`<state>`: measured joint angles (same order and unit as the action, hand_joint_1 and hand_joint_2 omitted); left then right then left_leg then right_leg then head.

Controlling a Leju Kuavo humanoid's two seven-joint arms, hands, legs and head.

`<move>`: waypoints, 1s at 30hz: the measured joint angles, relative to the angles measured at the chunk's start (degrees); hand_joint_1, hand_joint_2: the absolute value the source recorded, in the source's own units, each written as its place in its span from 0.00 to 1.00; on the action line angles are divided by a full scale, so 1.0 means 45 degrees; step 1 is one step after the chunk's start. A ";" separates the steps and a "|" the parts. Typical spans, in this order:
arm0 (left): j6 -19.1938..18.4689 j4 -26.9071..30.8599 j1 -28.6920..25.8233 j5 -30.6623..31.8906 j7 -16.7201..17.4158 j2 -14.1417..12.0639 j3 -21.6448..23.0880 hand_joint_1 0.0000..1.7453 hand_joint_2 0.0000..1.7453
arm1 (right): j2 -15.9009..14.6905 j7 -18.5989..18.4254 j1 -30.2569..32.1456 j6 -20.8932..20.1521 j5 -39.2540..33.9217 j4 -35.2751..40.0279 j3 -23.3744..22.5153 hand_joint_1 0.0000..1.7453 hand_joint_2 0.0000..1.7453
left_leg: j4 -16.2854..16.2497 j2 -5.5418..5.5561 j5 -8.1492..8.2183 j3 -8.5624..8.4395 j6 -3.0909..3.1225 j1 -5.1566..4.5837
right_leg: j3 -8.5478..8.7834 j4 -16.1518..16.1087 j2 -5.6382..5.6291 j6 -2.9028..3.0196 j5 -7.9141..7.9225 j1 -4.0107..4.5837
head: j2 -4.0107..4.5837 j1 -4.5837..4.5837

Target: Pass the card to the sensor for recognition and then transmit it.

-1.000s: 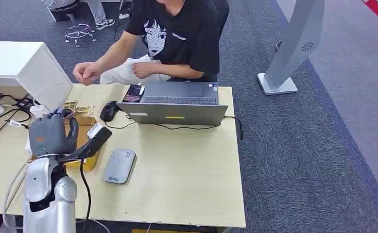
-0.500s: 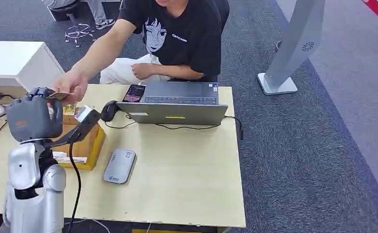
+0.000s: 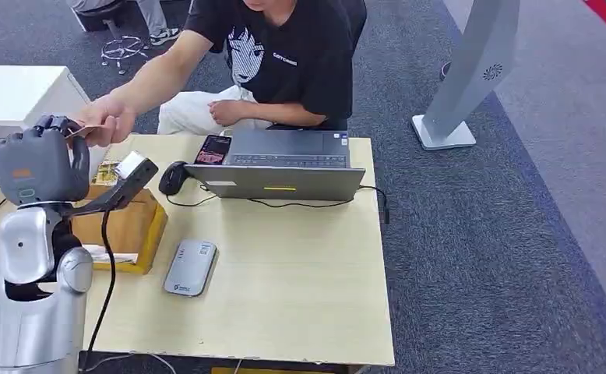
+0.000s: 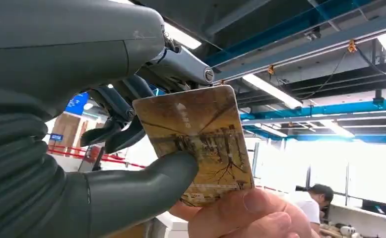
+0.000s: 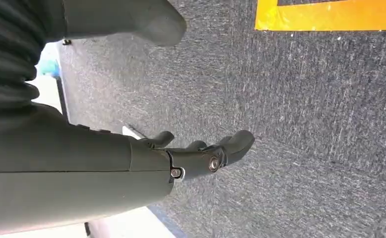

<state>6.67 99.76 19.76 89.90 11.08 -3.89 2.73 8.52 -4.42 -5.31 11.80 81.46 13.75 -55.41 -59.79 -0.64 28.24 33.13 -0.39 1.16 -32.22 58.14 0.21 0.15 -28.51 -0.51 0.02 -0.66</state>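
Note:
My left hand (image 3: 39,167) is raised above the table's left end and pinches a brownish picture card (image 3: 76,131) between thumb and fingers. In the left wrist view the card (image 4: 201,141) stands upright against my thumb (image 4: 146,183), and a person's fingers (image 4: 240,215) grip its free edge. The seated person's outstretched hand (image 3: 105,121) meets mine at the card. A grey card sensor (image 3: 191,266) lies flat on the table, below and to the right of my hand. My right hand (image 5: 181,158) hangs over grey carpet, fingers apart, holding nothing.
An open laptop (image 3: 280,167), a black mouse (image 3: 173,178) and a phone (image 3: 215,149) lie at the table's far side. A wooden box (image 3: 125,226) sits under my left arm. A white cabinet (image 3: 19,93) stands at left, a grey kiosk stand (image 3: 471,78) at right.
My left arm has moved up and leftward, to meet the person's hand. The person's arm has reached out and their hand now grips the card.

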 joint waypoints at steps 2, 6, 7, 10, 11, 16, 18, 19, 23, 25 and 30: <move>0.0253 0.0000 -0.0101 0.0000 0.0341 -0.0063 0.0234 0.00 1.00 | 0.0000 -0.0015 -0.0002 0.0000 0.0155 -0.0005 0.0000 0.00 1.00 | -0.0001 0.0005 0.0001 0.0002 0.0001 0.0000 | -0.0001 -0.0003 0.0003 0.0000 0.0000 -0.0001 | 0.0000 0.0000; 0.0738 0.0000 -0.0419 0.0000 0.0977 -0.0355 0.1074 0.00 1.00 | 0.0000 0.0005 -0.0006 0.0000 0.0184 -0.0010 -0.0083 0.00 1.00 | 0.0000 0.0012 0.0002 0.0009 0.0001 0.0003 | -0.0003 -0.0003 0.0010 0.0000 -0.0001 -0.0004 | 0.0000 -0.0005; 0.0830 0.0005 -0.0528 0.0000 0.0991 -0.0461 0.1320 0.00 1.00 | 0.0000 0.0010 -0.0006 0.0005 0.0194 -0.0010 -0.0107 0.00 1.00 | 0.0001 0.0011 0.0002 0.0008 0.0000 0.0003 | -0.0004 -0.0002 0.0008 0.0000 -0.0001 -0.0004 | 0.0000 -0.0005; 0.1045 0.0101 -0.0850 0.0000 0.0976 -0.0646 0.1742 0.00 1.00 | 0.0000 0.0010 -0.0005 0.0005 0.0199 -0.0010 -0.0180 0.00 1.00 | 0.0002 0.0008 0.0000 0.0007 0.0000 0.0003 | -0.0003 -0.0001 0.0006 0.0000 0.0000 -0.0004 | 0.0000 0.0000; 0.1112 0.0204 -0.1001 0.0000 0.0962 -0.0670 0.1851 0.00 1.00 | 0.0000 0.0005 -0.0005 0.0005 0.0204 -0.0010 -0.0233 0.00 1.00 | 0.0002 0.0006 0.0000 0.0005 0.0000 0.0003 | -0.0003 -0.0001 0.0005 0.0000 0.0000 -0.0004 | 0.0000 -0.0005; 0.0947 0.0849 -0.1828 -0.0005 -0.1353 0.0253 0.1646 0.00 1.00 | 0.0000 -0.0034 -0.0007 0.0019 0.0121 -0.0010 -0.0476 0.00 1.00 | 0.0001 0.0039 -0.0001 0.0020 0.0003 0.0002 | 0.0002 -0.0002 0.0037 -0.0001 0.0000 -0.0003 | 0.0000 0.0024; 0.0991 0.1092 -0.2096 -0.0005 -0.1457 0.0359 0.1583 0.00 1.00 | 0.0005 -0.0029 -0.0013 0.0019 0.0107 -0.0010 -0.0554 0.00 1.00 | 0.0001 0.0014 0.0000 0.0014 0.0003 -0.0005 | -0.0001 -0.0002 0.0021 -0.0002 0.0001 -0.0004 | 0.0000 0.0029; 0.0991 0.1186 -0.2191 -0.0005 -0.1457 0.0408 0.1539 0.00 1.00 | 0.0010 -0.0034 0.0000 0.0019 0.0082 -0.0010 -0.0603 0.00 1.00 | 0.0001 0.0014 0.0000 0.0014 0.0003 -0.0005 | -0.0001 -0.0002 0.0021 -0.0003 0.0001 -0.0005 | 0.0000 0.0010; 0.0593 0.1583 -0.2786 -0.0005 -0.2083 0.0753 0.1350 0.00 1.00 | 0.0015 -0.0010 -0.0008 0.0024 0.0019 -0.0010 -0.0762 0.00 1.00 | 0.0001 0.0041 -0.0001 0.0016 0.0003 -0.0001 | 0.0000 -0.0003 0.0039 -0.0003 -0.0001 -0.0007 | 0.0000 0.0010; 0.0320 0.1642 -0.3036 -0.0005 -0.2181 0.0792 0.1336 0.00 1.00 | 0.0024 -0.0092 -0.0010 0.0015 0.0024 -0.0010 -0.0826 0.00 1.00 | 0.0001 0.0034 0.0000 0.0015 0.0003 0.0000 | 0.0000 -0.0002 0.0033 -0.0003 0.0000 -0.0007 | 0.0000 0.0015; -0.0553 0.1860 -0.3653 -0.0097 -0.2686 0.0840 0.1331 0.00 1.00 | 0.0078 -0.0087 -0.0004 0.0005 -0.0175 -0.0010 -0.1054 0.00 1.00 | 0.0002 0.0035 -0.0001 0.0014 0.0003 0.0001 | -0.0002 -0.0001 0.0032 -0.0003 0.0000 -0.0006 | 0.0000 -0.0005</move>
<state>4.18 108.12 3.33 89.46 -1.01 -0.11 8.72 8.87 -4.81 -5.32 11.82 80.67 13.70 -60.15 -59.78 -0.48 28.24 33.19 -0.38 1.17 -32.23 58.13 0.35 0.14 -28.52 -0.54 0.02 -0.68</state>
